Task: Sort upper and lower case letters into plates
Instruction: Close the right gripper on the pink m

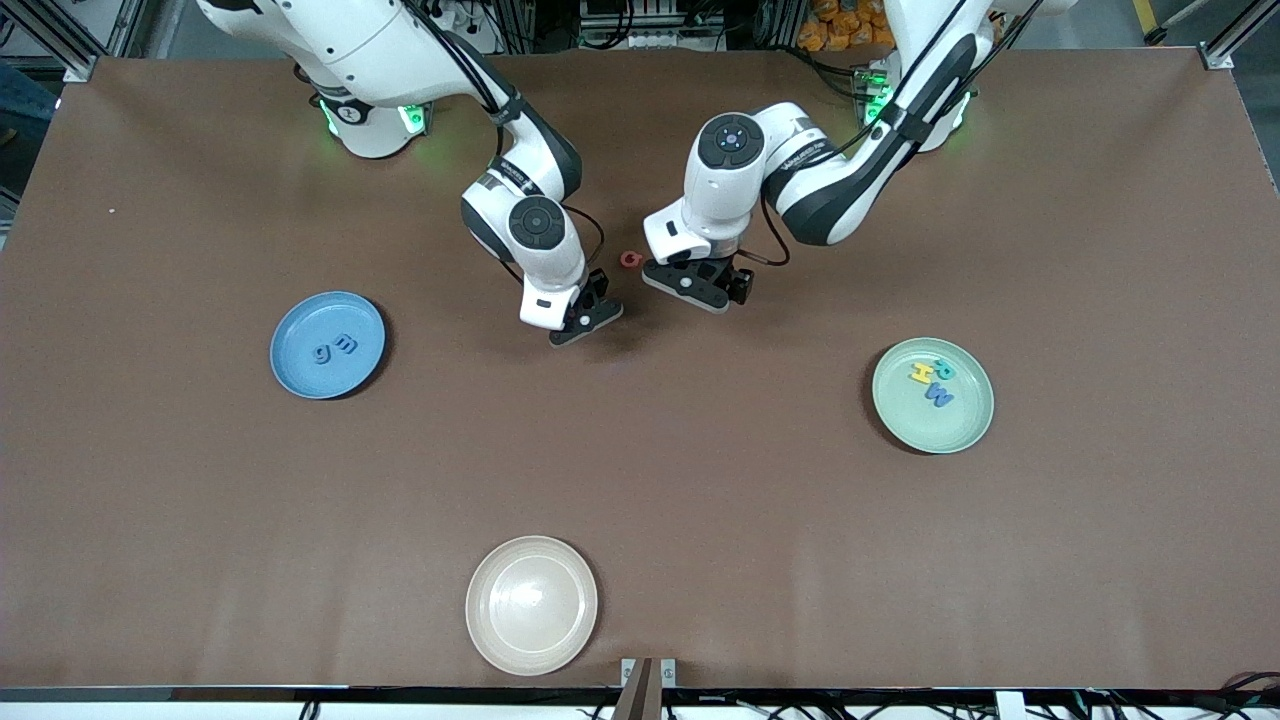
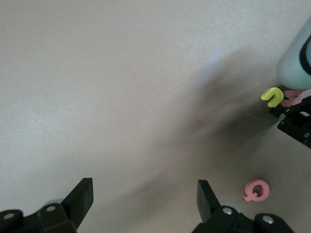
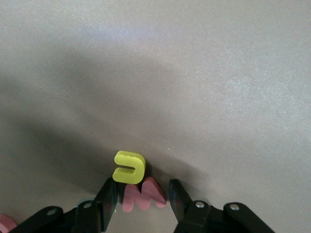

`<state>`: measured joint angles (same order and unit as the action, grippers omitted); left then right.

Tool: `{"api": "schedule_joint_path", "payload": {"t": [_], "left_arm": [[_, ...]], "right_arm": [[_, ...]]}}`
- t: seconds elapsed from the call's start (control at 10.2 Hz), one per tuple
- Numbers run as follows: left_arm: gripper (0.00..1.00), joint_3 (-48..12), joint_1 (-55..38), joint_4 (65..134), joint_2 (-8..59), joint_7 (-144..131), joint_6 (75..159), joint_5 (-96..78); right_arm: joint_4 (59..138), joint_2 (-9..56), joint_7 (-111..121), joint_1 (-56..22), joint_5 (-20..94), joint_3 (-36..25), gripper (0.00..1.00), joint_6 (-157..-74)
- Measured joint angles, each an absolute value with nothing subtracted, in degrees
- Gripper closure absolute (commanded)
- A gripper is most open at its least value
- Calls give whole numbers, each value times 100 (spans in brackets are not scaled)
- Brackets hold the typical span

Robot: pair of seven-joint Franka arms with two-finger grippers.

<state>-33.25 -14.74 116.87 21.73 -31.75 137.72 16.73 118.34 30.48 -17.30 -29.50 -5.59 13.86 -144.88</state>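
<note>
I am closing the right gripper [image 3: 141, 199] around the red w [image 3: 142, 195] on the table's middle; its fingers are half open, not holding yet. The yellow u [image 3: 129, 167] is touching it, so I should squeeze slowly. The left gripper [image 2: 145, 196] is waiting wide open and empty beside the red Q [image 2: 256, 190].

A broad rectangular table with a matte brown top [image 1: 700, 520] fills nearly the whole front view, and soft overhead light leaves pale sheens across it. A round cream-white shallow plate [image 1: 531, 604] sits near the edge closest to the front camera. Along the table's top edge stand silver aluminium frame posts [image 1: 1222, 45], tangled black cables [image 1: 640, 20] and a heap of orange objects [image 1: 845, 25]. Grey floor [image 1: 1160, 20] shows there.
</note>
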Motion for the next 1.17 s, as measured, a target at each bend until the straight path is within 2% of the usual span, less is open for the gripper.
{"api": "schedule_joint_path", "payload": {"t": [0.29, 0.68, 1.17], "left_arm": [[5, -3426, -1397, 11687, 2120, -3204, 13749, 1673], [4, -3668, -1326, 11754, 2105, -3536, 13675, 1673], [5, -3669, -1313, 11779, 2106, -3541, 13674, 1673]], "right_arm": [[11831, 3022, -1728, -2950, -559, 1394, 71, -14477], [11831, 3007, -1728, -2950, -559, 1399, 79, -14473], [11822, 3007, -1734, -2947, -553, 1390, 82, -14474]]}}
